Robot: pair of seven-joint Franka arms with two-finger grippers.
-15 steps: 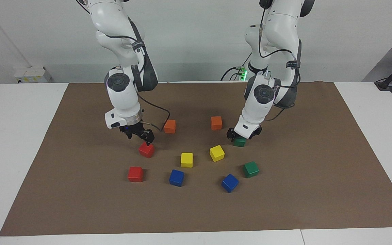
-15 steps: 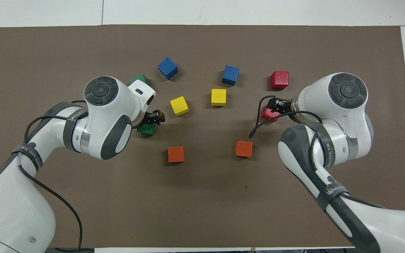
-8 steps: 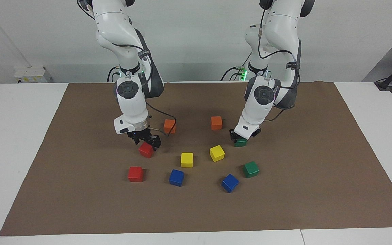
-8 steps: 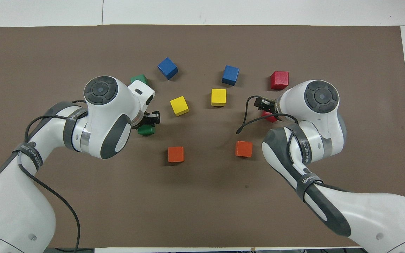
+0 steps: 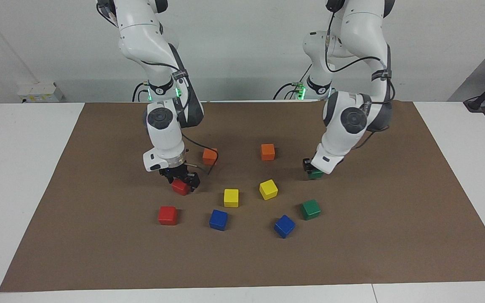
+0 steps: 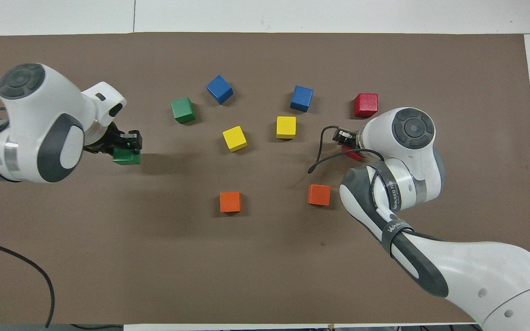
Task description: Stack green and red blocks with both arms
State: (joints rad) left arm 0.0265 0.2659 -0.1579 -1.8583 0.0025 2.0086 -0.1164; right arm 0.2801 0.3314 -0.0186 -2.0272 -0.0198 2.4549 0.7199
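Note:
My left gripper (image 5: 312, 168) is shut on a dark-green block (image 5: 316, 173) and holds it just above the brown mat; in the overhead view this gripper (image 6: 126, 145) and its green block (image 6: 127, 157) show with a shadow beside them. My right gripper (image 5: 181, 179) is down at a red block (image 5: 180, 187) that rests on the mat; in the overhead view the right wrist hides most of that red block (image 6: 352, 153). The second green block (image 5: 310, 209) and the second red block (image 5: 167, 215) lie free, farther from the robots.
Two orange cubes (image 5: 210, 156) (image 5: 267, 152) lie nearer to the robots, between the grippers. Two yellow cubes (image 5: 231, 198) (image 5: 268, 189) and two blue cubes (image 5: 218, 219) (image 5: 284, 226) lie mid-mat. The brown mat (image 5: 394, 235) has white table around it.
My left gripper has lifted the green block and carried it toward the left arm's end of the table. My right gripper has sunk onto the red block, which has not moved.

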